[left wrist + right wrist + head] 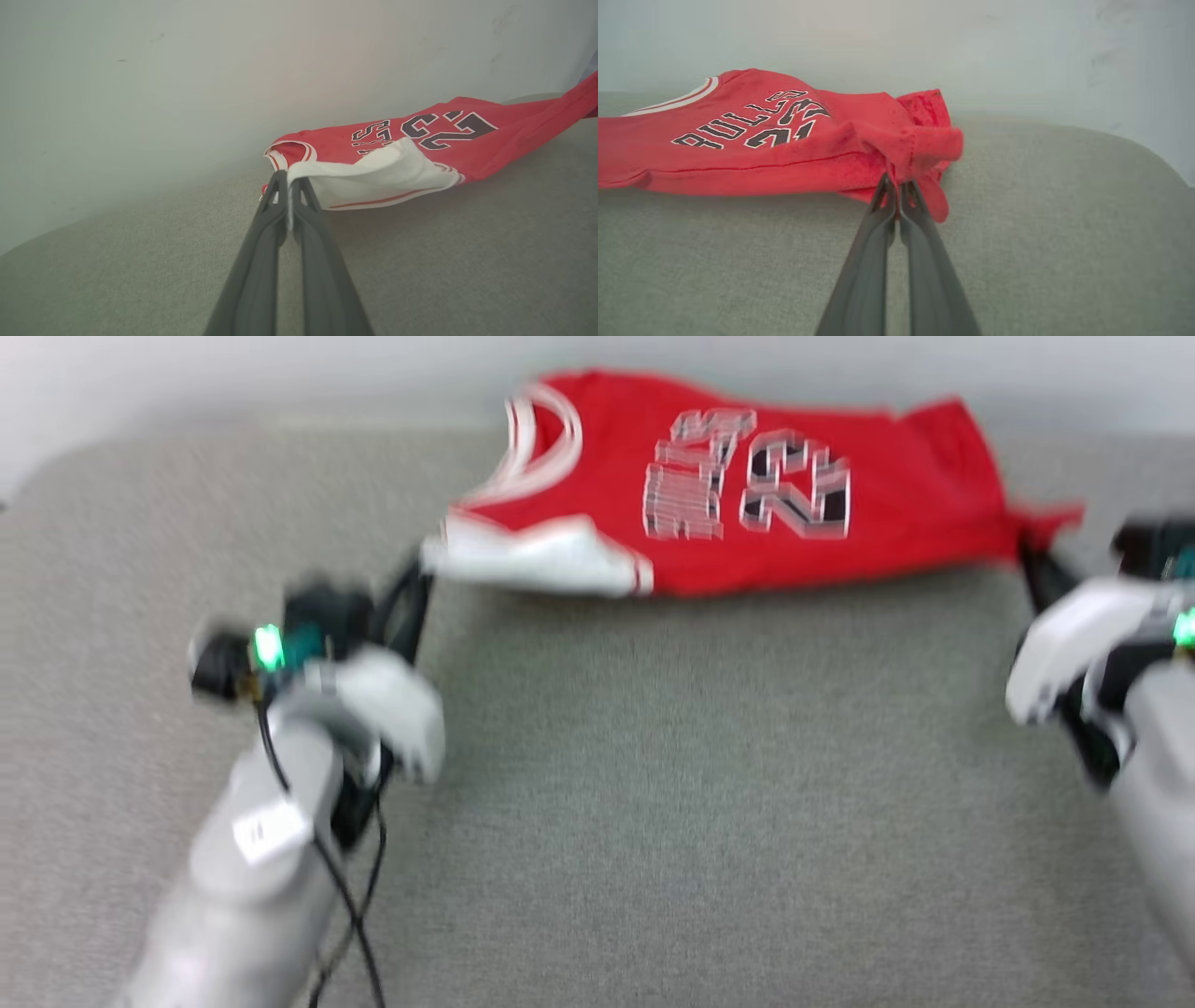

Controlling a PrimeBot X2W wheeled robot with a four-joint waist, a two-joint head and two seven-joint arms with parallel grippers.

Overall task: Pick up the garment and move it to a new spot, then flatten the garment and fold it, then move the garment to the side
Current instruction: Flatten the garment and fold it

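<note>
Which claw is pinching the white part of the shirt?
The left gripper: it clamps the white sleeve of the garment; the right gripper pinches a red corner.

Grey, finely textured surface (597, 821) from 3 through 6 to 9 o'clock in the head view, rounding off toward 10 o'clock. Plain pale wall (187, 373) at 12 o'clock, meeting its far edge.

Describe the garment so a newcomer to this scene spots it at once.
Look at the wide grey fabric surface that runs up to a pale wall. Along its far edge is the garment, pinched at its ends by the left gripper and the right gripper. It is the one red thing there: a jersey with a white sleeve, striped trim and black white-edged lettering.
</note>
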